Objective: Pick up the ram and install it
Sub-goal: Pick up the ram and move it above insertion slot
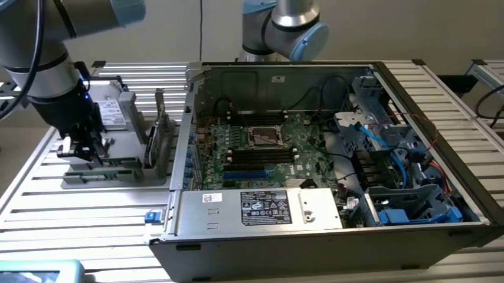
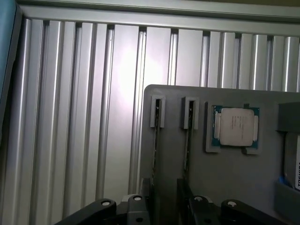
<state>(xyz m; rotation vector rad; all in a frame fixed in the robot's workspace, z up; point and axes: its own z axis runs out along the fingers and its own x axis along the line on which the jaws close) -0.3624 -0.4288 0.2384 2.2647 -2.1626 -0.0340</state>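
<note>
The spread gripper (image 1: 79,154) is hovering above the holder (image 2: 225,178), where the ram (image 1: 98,174) is standing on edge for pinching.

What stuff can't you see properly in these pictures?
Silver box-shaped hard drive: wrist view, cut off by the picture's edge.
Two long thin ram sticks: wrist view, edge-on in their grey tray slots, so chips and label are hidden.
Square silver processor chip: wrist view, printing too small to read.

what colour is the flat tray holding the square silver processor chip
The flat tray is plain grey, clearest in the wrist view.
</note>
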